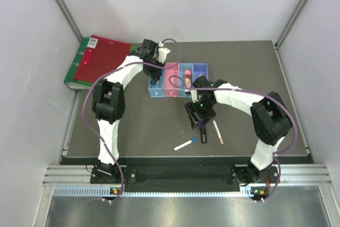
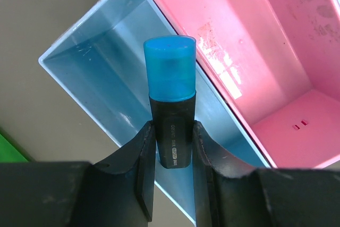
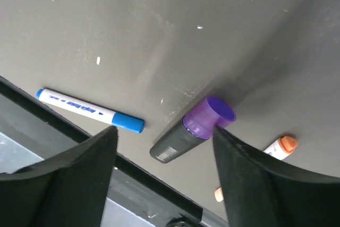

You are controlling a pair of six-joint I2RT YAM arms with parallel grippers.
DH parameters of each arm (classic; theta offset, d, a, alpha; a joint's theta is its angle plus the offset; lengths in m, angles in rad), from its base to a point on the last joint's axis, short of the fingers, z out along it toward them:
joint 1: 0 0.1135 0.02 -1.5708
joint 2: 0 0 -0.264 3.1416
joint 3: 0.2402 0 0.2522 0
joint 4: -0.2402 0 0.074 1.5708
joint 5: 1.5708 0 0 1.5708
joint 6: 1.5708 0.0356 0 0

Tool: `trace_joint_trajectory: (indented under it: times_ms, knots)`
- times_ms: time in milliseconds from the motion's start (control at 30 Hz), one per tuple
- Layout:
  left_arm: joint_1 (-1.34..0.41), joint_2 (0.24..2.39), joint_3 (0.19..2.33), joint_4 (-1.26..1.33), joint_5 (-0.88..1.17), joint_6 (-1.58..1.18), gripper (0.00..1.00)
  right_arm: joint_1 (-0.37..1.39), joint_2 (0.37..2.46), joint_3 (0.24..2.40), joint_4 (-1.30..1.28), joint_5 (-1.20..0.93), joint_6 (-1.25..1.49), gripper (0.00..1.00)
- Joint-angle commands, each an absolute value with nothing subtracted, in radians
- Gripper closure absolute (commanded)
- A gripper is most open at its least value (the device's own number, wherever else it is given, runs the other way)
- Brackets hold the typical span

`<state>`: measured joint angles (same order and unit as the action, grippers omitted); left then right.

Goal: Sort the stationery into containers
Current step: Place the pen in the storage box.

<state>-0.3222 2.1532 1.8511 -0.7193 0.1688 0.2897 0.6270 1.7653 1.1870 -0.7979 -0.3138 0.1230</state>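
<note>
Blue cap on a black barrel: the blue-black highlighter (image 2: 171, 104) was pinched by its lower barrel in my left end effector (image 2: 174, 131), cap pointing away from the wrist. It hung over the light blue end bin (image 2: 95, 73), with the pink bin (image 2: 276, 67) joined just beside it. My left arm reached forward to the left end of the bin row (image 1: 178, 81).

My right end effector (image 3: 163, 136) sat low over the counter (image 3: 159, 25), jaws wide apart and gripping nothing. It straddled the purple-black highlighter (image 3: 194, 128), which lay flat. I couldn't tell whether one finger touched its cap.

The white blue-capped pen (image 3: 87, 111) lay near one finger. The thin pinkish pen (image 3: 279, 147) lay past the other, partly hidden. The red binder (image 1: 101, 59) lay on the green binder (image 1: 71, 75) at the far left, apart from the bins.
</note>
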Motion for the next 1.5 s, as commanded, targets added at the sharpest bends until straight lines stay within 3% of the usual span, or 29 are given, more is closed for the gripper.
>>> trace_joint_trajectory:
  times_ms: [0,67,167,400,467,633,733,1000,1100,1400,1467]
  knots:
    - [-0.321,2.152,1.845,-0.706,0.199,0.278,0.91,0.661,1.79,1.244,-0.807,-0.25,0.117,0.32]
    - [-0.319,2.154,1.842,-0.701,0.202,0.278,0.89,0.666,1.793,1.249,-0.814,-0.2,0.117,0.32]
    - [-0.321,2.149,1.832,-0.692,0.207,0.276,0.89,0.649,1.766,1.241,-0.819,-0.153,0.107,0.23]
    - [-0.321,2.151,1.838,-0.68,0.206,0.281,0.88,0.64,1.678,1.158,-0.802,-0.124,0.097,0.21]
    - [-0.319,2.149,1.839,-0.678,0.199,0.284,0.84,0.64,1.703,1.17,-0.807,-0.123,0.092,0.25]
    - [-0.318,2.158,1.839,-0.698,0.207,0.282,0.53,0.64,1.772,1.198,-0.821,-0.135,0.087,0.31]
    - [-0.316,2.161,1.825,-0.699,0.207,0.284,0.46,0.64,1.799,1.218,-0.831,-0.138,0.087,0.34]
    - [-0.301,2.154,1.81,-0.692,0.224,0.275,0.38,0.64,1.832,1.241,-0.836,-0.135,0.086,0.4]
    - [-0.288,2.145,1.848,-0.715,0.245,0.256,0.38,0.643,1.851,1.253,-0.839,-0.13,0.087,0.55]
    - [-0.259,2.063,1.882,-0.73,0.264,0.247,0.36,0.657,1.927,1.301,-0.856,-0.115,0.083,0.64]
    - [-0.252,2.054,1.888,-0.732,0.261,0.25,0.36,0.661,1.934,1.308,-0.861,-0.115,0.08,0.71]
